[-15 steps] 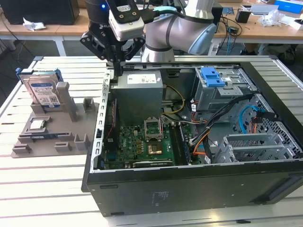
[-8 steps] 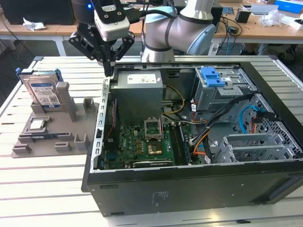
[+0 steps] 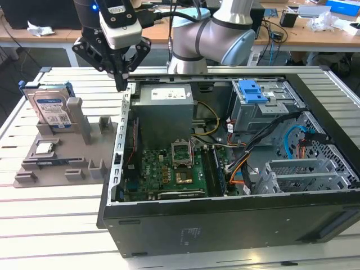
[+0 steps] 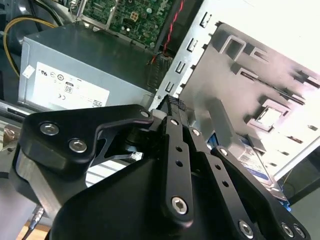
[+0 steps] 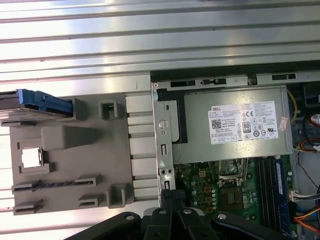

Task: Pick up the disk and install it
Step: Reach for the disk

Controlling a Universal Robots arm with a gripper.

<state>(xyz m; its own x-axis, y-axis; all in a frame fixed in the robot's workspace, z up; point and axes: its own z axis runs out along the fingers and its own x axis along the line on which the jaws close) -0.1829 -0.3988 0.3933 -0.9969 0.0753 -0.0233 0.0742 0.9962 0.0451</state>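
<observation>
Exterior view: disk [image 3: 52,108] label-side, gripper [image 3: 120,84] closed w/ nothing; first wrist view: disk edge-on.

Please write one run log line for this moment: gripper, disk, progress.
gripper: shut, empty, over computer case wall | disk: upright in grey holder, apart from gripper | installed: no

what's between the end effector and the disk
In the exterior view, a grey upright post stands beside the disk; from there to the end effector, a smaller grey post and bare slatted table, up to the case wall.

Bright light made the table [image 5: 200,30] shine white in the first wrist view, and the case [image 3: 225,224] was darker inside.
</observation>
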